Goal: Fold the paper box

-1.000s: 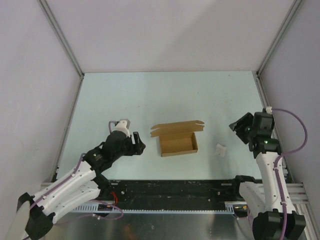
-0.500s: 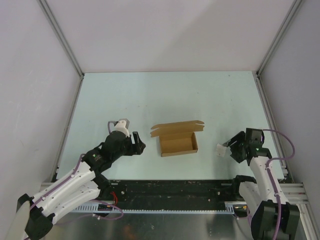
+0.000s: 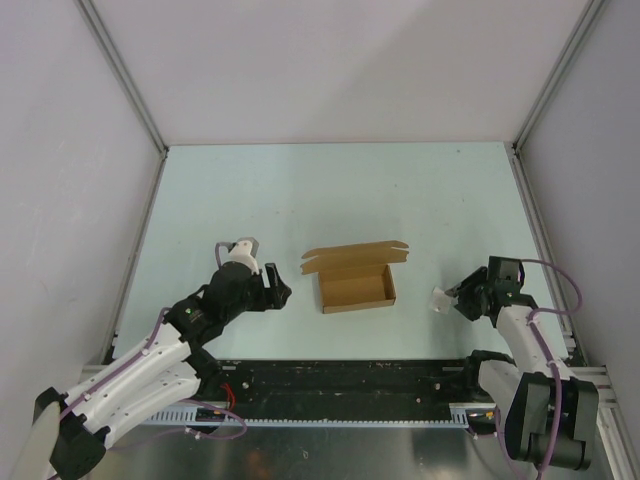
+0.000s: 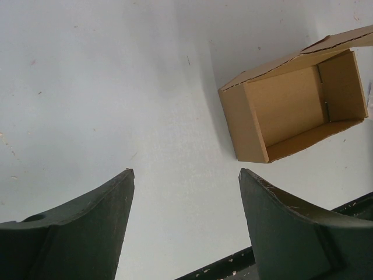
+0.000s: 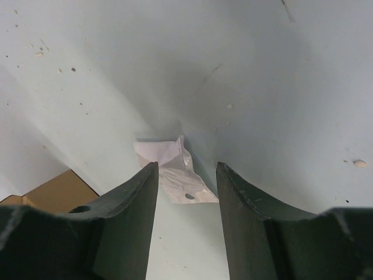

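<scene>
Right wrist | right gripper (image 5: 186,168) part-open astride crumpled white paper wad (image 5: 169,157), hold unclear | left gripper (image 4: 185,172) wide, empty; brown cardboard box (image 4: 291,105) ahead-right

You are looking down on the whole table (image 3: 300,190) from above and behind the arm bases. Your left wrist camera is facing the paper box (image 4: 291,111) from nearby, sharing it with the overhead; your right wrist camera is hanging close over the white wad (image 5: 175,169), also showing overhead.
</scene>
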Tool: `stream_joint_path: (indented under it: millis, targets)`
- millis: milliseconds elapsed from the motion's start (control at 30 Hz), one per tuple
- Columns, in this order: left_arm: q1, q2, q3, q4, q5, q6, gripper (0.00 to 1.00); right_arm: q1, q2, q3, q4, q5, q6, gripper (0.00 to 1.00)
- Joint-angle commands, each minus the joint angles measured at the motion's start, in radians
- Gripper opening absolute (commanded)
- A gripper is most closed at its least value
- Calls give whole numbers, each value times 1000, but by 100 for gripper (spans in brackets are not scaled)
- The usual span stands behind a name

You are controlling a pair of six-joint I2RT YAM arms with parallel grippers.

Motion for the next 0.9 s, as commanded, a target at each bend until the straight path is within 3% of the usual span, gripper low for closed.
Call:
stream_joint_path:
  millis: [0, 533, 867]
  targets:
    - [7, 0, -7, 7, -7, -16, 78, -9, 9, -17, 63, -15, -3, 48]
    - [7, -10, -16, 7, -5, -19, 78, -34, 24, -50, 115, -65, -9, 29]
    - [7, -9, -14, 8, -4, -18, 78, -39, -117, -36, 79, -53, -22, 3]
